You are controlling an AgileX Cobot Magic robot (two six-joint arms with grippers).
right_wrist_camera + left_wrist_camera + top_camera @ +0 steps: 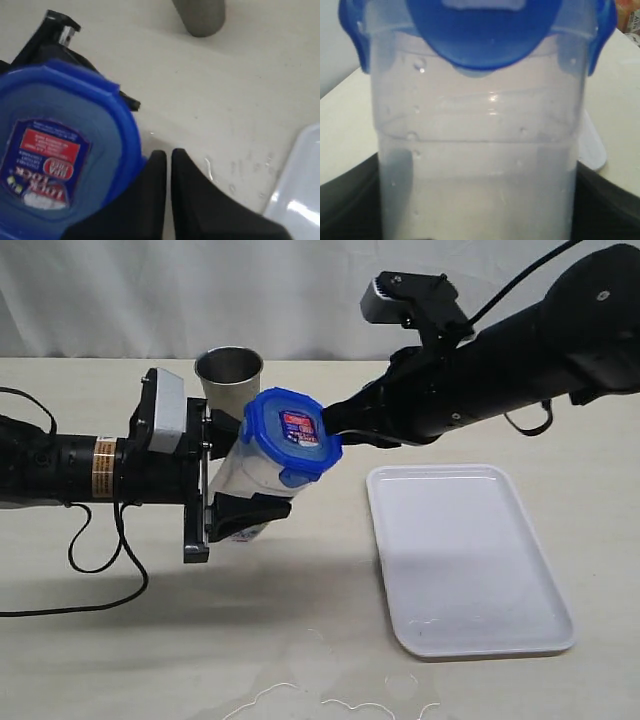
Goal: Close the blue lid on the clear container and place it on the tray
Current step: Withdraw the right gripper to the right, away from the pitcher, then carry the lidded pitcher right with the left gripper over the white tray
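My left gripper (232, 470) is shut on the clear container (245, 478), holding it tilted above the table. The blue lid (290, 435) sits on the container's mouth with its label facing up and right. In the left wrist view the container (480, 150) fills the frame between two dark fingers (607, 205), and the lid (480, 35) caps it with its flaps hanging down. My right gripper (330, 420) is shut and empty, its tips (169, 152) right beside the lid's rim (125, 130). The white tray (470, 560) lies empty on the right.
A steel cup (230, 375) stands just behind the held container, and the right wrist view also shows this cup (200, 17). Spilled water (320, 695) marks the table near the front edge. A black cable (100, 565) loops under the left arm. The tray's corner (300, 190) shows beside the right fingers.
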